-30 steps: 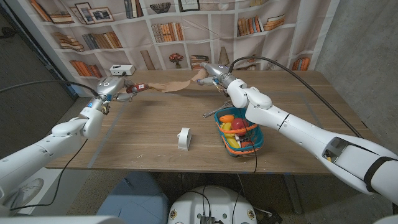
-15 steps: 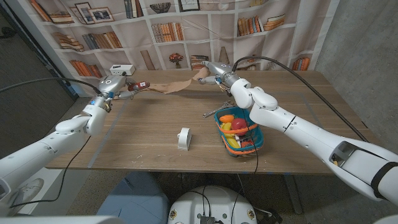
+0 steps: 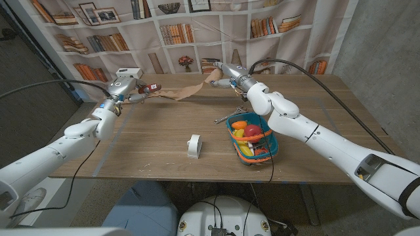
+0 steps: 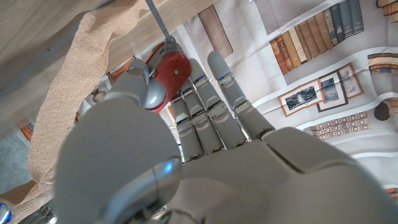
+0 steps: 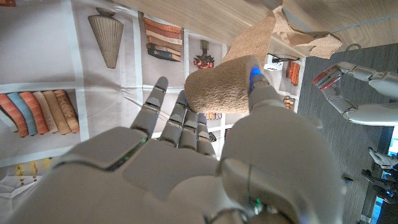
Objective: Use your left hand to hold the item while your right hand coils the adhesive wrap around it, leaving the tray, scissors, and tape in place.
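My left hand (image 3: 126, 88) is raised over the table's far left and grips a small red item (image 3: 148, 88). In the left wrist view the red item (image 4: 170, 68) has a thin metal shaft and sits between the fingertips of the left hand (image 4: 199, 149). A tan adhesive wrap (image 3: 185, 90) stretches from the item to my right hand (image 3: 227, 72), which is raised over the far middle. There the right hand (image 5: 186, 162) pinches the wrap's roll (image 5: 222, 88). The left hand (image 5: 356, 93) also shows across the table in that view.
A teal basket (image 3: 270, 153) of colourful toy food stands right of centre. Scissors (image 3: 225, 118) lie just behind it. A white tape roll (image 3: 193, 145) stands at the table's middle front. A small white box (image 3: 129, 72) sits at the far left edge, against a bookshelf backdrop.
Both hands have shifted a little toward the far edge and to the right. The wrap stays stretched between them. Basket, scissors and tape have not moved.
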